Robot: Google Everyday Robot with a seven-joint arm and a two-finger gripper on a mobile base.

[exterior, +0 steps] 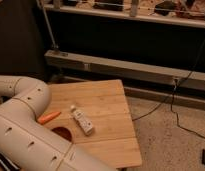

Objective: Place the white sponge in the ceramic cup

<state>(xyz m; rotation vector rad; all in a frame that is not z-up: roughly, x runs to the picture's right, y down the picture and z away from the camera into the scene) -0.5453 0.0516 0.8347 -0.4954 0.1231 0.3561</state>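
One white item (82, 120), oblong, lay flat at centre-left of the frame on the table (108, 100); could not confirm it was the sponge. One orange item (48, 117) lay just left of it, apart. One brown round shape (62, 134) sat below both, partly hidden by the arm (26, 130) filling the lower left. Gripper out of frame; it was partly open and opening; any load could not be told. One cable (178, 117) ran over the floor at right.

Wooden table (108, 100), orange carrot-like item (48, 118), white oblong object (82, 121) lying flat, claw out of view
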